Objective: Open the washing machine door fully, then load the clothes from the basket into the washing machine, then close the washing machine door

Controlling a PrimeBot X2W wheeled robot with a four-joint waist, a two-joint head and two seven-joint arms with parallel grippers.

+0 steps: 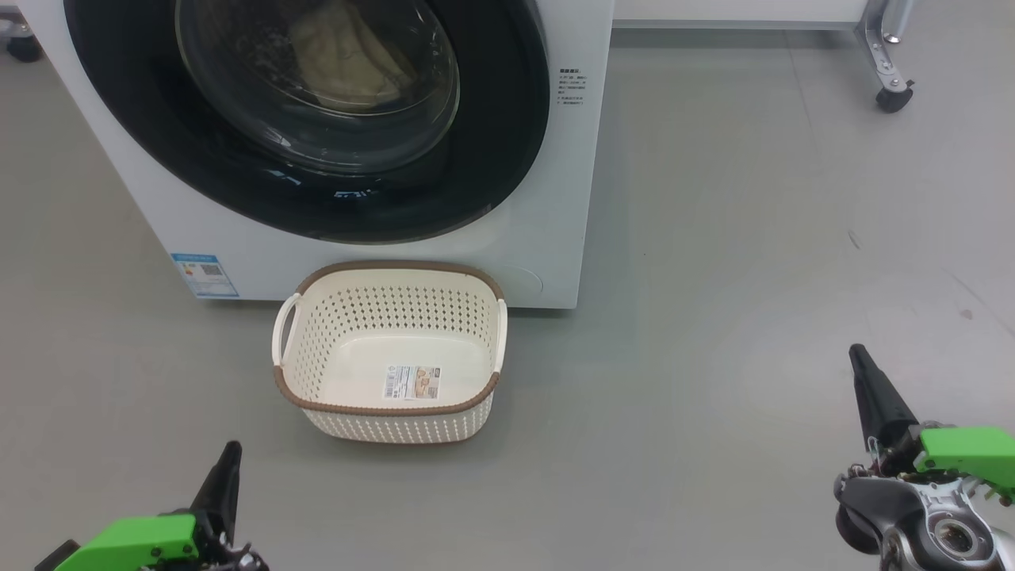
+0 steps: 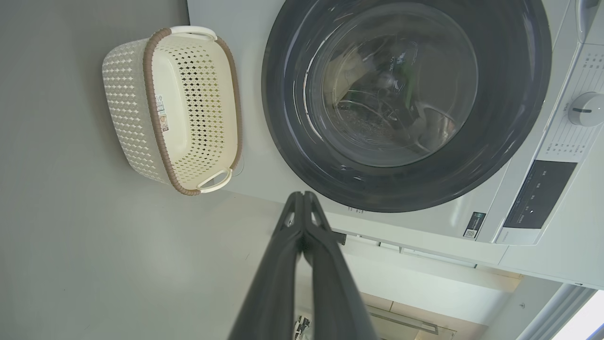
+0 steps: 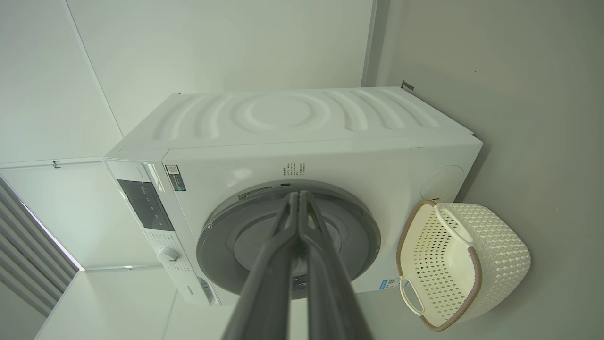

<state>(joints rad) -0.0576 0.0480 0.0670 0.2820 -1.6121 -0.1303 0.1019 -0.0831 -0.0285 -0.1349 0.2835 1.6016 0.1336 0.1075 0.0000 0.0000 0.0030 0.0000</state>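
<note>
The white washing machine stands ahead with its round black door shut flat against the front. Behind the glass bowl lies pale cream-yellow clothes fabric inside the drum. The cream basket sits on the floor just before the machine, holding nothing but a label on its bottom. My left gripper is shut at the lower left, well short of the basket. My right gripper is shut at the lower right, far from the machine. In the wrist views the left gripper and right gripper have their fingers pressed together.
Grey floor spreads wide to the right of the machine. A metal leg on a black caster stands at the far right back. A blue label marks the machine's lower left front. The control panel with a knob sits on top.
</note>
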